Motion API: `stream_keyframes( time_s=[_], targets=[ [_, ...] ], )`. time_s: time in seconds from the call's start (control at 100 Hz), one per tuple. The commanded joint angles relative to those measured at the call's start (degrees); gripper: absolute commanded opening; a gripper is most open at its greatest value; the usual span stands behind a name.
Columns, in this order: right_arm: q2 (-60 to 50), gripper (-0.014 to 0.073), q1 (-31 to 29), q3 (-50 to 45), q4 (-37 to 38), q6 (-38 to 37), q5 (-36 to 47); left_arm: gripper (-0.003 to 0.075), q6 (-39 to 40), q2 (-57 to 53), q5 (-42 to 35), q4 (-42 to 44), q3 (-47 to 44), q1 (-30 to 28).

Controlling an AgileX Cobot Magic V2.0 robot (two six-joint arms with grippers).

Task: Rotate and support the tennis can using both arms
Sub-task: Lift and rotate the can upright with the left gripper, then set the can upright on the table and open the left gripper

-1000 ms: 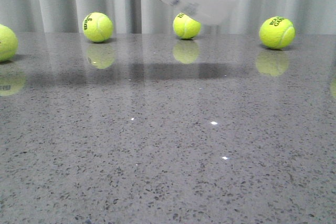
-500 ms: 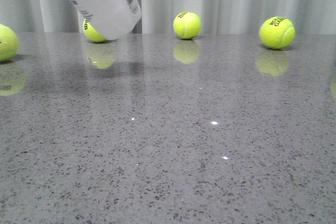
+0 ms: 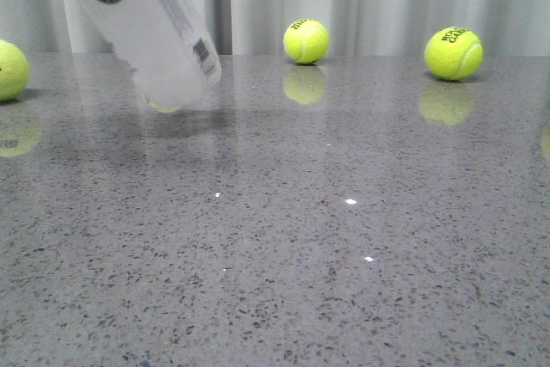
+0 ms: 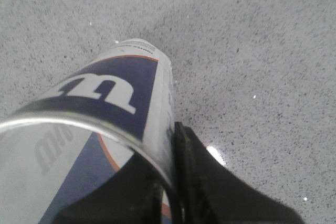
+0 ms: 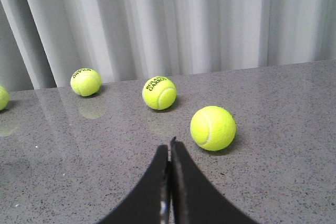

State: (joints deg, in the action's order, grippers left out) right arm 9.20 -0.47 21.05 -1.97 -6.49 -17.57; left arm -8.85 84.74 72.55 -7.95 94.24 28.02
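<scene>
The left gripper [image 4: 176, 203] is clamped on the rim of the tennis can [image 4: 113, 124]: in the left wrist view one black finger [image 4: 202, 182] presses the outside of the wall while the other sits inside the open mouth, the thin wall pinched between them. From that grip the can runs away from the camera, its navy panel with the white "W" uppermost, a thin orange stripe edging the navy, then white plastic to the far end.

In the front view the tennis can [image 3: 142, 19] hangs tilted at the upper left, its top leaning left and out of frame, its lower rounded end down and to the right, close over the grey speckled table [image 3: 344, 238]; whether it touches the surface cannot be told. A round green-and-orange emblem and a barcode show on its white side. A sliver of a ball's yellow-green reflection [image 3: 163, 107] peeks from behind the lower end.

The right gripper [image 5: 169, 182] has its two black fingers pressed together with nothing between them. It hovers over the table, well apart from the can. Just beyond its tips lies a tennis ball [image 5: 212, 128], with another [image 5: 159, 93] farther back, a third [image 5: 85, 82] to the side, and a fourth [image 5: 2, 98] at the frame edge, all before a pale pleated curtain [image 5: 184, 19].
</scene>
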Motion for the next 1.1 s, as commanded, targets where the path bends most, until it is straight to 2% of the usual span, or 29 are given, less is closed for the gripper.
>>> stream_keyframes(
  time_s=[0.0, 0.13, 0.14, 0.2, 0.21, 0.33, 0.7, 0.88, 1.09],
  targets=[
    [0.63, -0.0066, -0.34, 1.17, 0.23, 0.29, 4.93, 0.0037, -0.04, -1.32, 0.55, -0.71, 1.03, 0.36],
    [0.63, -0.0066, -0.34, 1.17, 0.23, 0.29, 4.93, 0.0201, -0.04, -1.00, 0.55, -0.47, 1.03, 0.36],
    [0.63, -0.0066, -0.34, 1.17, 0.23, 0.29, 4.93, 0.0235, -0.04, -1.00, 0.55, -0.47, 1.03, 0.36],
    [0.63, -0.0066, -0.34, 1.17, 0.23, 0.29, 4.93, 0.0313, -0.04, -1.00, 0.55, -0.47, 1.03, 0.36],
    [0.63, -0.0066, -0.34, 1.17, 0.23, 0.29, 4.93, 0.0344, -0.04, -1.00, 0.55, -0.47, 1.03, 0.36],
    [0.63, -0.0066, -0.34, 1.17, 0.23, 0.29, 4.93, 0.0448, -0.04, -1.00, 0.43, -0.34, 1.03, 0.36],
    [0.63, -0.0066, -0.34, 1.17, 0.23, 0.29, 4.93, 0.0454, -0.13, -0.95, -7.42, 0.97, 1.03, 0.36],
    [0.63, -0.0066, -0.34, 1.17, 0.23, 0.29, 4.93, 0.0453, -0.13, -0.95, -9.96, 9.58, 1.03, 0.36],
    [0.63, -0.0066, -0.34, 1.17, 0.23, 0.29, 4.93, 0.0453, 0.86, -0.95, -10.49, 12.89, 1.03, 0.36]
  ],
)
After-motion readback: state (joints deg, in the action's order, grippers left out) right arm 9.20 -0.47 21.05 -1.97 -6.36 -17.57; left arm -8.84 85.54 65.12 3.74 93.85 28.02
